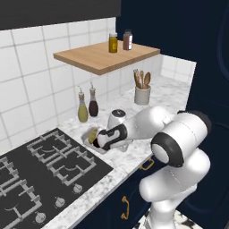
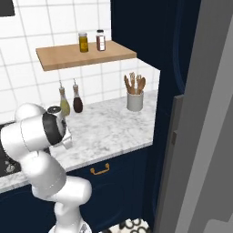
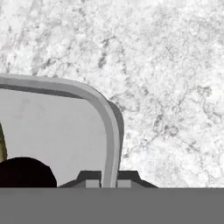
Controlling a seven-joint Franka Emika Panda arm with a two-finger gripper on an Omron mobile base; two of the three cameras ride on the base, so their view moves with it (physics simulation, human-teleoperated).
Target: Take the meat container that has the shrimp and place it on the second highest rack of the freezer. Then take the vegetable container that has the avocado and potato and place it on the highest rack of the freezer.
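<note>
The gripper (image 3: 106, 180) is closed on the rim of the vegetable container (image 3: 57, 127), which rests on the marble counter (image 3: 175, 65). The avocado (image 3: 24, 171) is seen at eight o'clock. A thin one-sided pinch risks tilting, by which contents could be spilled.

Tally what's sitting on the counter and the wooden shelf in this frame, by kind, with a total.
Spice jars on the wooden shelf: 2
Oil and sauce bottles on the counter: 2
Utensil holder: 1
Vegetable container: 1, rim between the shut gripper
Total: 6
</note>
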